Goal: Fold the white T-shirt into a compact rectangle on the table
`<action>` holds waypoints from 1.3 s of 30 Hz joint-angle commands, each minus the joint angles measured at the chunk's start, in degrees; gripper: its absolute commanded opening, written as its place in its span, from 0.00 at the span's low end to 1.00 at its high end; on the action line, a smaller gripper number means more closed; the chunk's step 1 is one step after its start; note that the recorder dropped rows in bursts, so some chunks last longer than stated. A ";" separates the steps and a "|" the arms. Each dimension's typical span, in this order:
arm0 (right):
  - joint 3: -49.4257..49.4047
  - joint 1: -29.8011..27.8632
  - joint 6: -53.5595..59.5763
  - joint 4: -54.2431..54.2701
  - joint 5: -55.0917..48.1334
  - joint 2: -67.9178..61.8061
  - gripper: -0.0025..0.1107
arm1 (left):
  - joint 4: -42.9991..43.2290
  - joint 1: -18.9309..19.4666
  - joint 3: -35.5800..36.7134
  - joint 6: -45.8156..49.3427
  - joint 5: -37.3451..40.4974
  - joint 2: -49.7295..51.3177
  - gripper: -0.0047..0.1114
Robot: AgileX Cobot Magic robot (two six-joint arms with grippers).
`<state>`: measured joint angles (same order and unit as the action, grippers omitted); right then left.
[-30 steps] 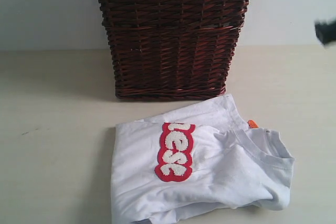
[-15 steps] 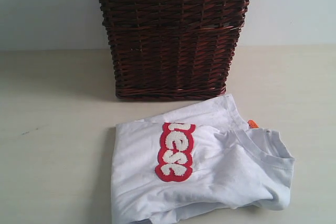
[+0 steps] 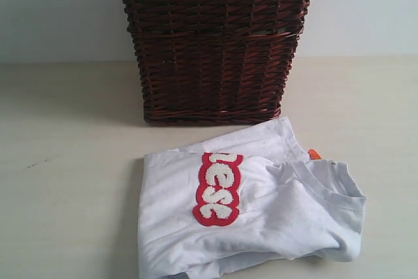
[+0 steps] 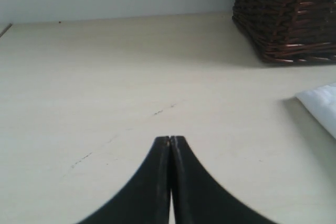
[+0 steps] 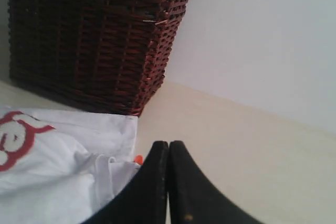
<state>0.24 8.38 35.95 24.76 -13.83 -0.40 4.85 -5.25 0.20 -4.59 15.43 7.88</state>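
Over the bare surface [image 4: 105, 77], the left end effector [image 4: 170, 139] hangs with its two dark fingers pressed flat together and nothing between them. The right end effector [image 5: 168, 144] is pinched closed the same way, also empty. Neither touches cloth, and neither arm shows in the exterior view.

Near the right one lies the white T-shirt [image 3: 248, 207], resting on the surface in front of the dark wicker basket [image 3: 215, 44]. It sits close to the basket's base, though I cannot tell whether they touch. The shirt is doubled over into a blocky bundle, with the red-edged lettering [image 3: 219, 189] on top and the orange tag [image 3: 314, 154] peeking out by the collar.

To my eye the folding is largely done. The left edge runs straight, but the collar end bulges round and an under-layer pokes out along the near edge. Squaring those up looks like all that remains.
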 commanded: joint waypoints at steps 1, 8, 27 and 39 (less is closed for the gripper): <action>-0.24 0.16 -0.79 5.28 0.15 0.40 0.02 | 0.08 0.13 -0.20 -0.11 -0.17 -0.12 0.04; -0.24 0.16 5.67 4.64 -0.44 0.40 0.02 | 0.08 0.13 -0.20 -0.11 -0.17 -0.12 0.04; -0.24 0.16 8.25 7.06 -3.62 0.40 0.02 | 0.08 0.13 -0.20 -0.11 -0.17 -0.12 0.04; -0.24 0.16 -35.17 -22.58 -2.23 0.40 0.02 | 0.08 0.13 -0.20 -0.11 -0.17 -0.12 0.04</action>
<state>0.24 8.38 10.59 12.62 -16.94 -0.31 4.85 -5.25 0.20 -4.59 15.43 7.88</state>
